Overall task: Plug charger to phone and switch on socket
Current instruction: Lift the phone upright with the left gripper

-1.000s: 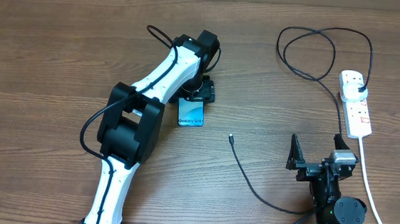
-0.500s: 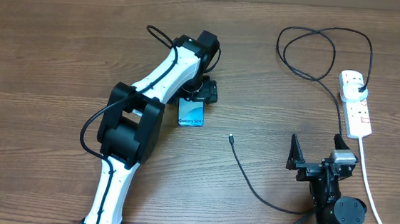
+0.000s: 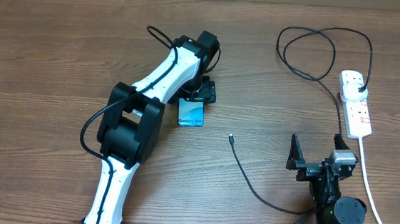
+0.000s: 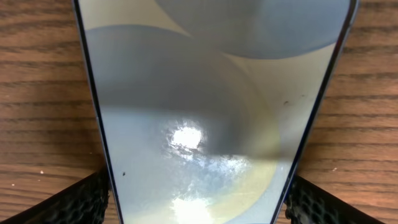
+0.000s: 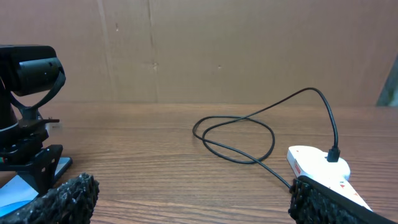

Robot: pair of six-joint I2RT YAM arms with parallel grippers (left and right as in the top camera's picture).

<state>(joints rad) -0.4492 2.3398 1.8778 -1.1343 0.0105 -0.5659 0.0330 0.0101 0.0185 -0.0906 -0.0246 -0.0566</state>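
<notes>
Table: wooden table fills the overhead view.
Phone: the phone lies flat just left of centre. Its light blue screen faces up, with dark lettering at the lower short edge. The upper part is hidden under the left arm's wrist.
Left gripper: the left gripper sits over the upper end of the phone. In the left wrist view its black fingers show at the two bottom corners, spread wide, one at each long edge of the phone. I cannot tell whether the pads press on those edges or only stand beside them.
Right gripper: the right gripper is at lower right, pointing toward the top of the frame. Its jaws are wide apart with nothing between them, and it is clear of the cable and the strip.
Charger cable: the thin black charger cable curves across the lower centre, passes by the right arm and loops at upper right.
Connector tip: the connector tip lies on bare wood to the right of the phone, apart from it and not plugged in.
Plug: the white plug sits in the upper end of the power strip.
Power strip: the white power strip lies near the right edge, lengthwise top to bottom. The position of its switches is too small to make out.
White cord: the thick white cord runs from the strip's lower end toward the bottom right corner.
</notes>
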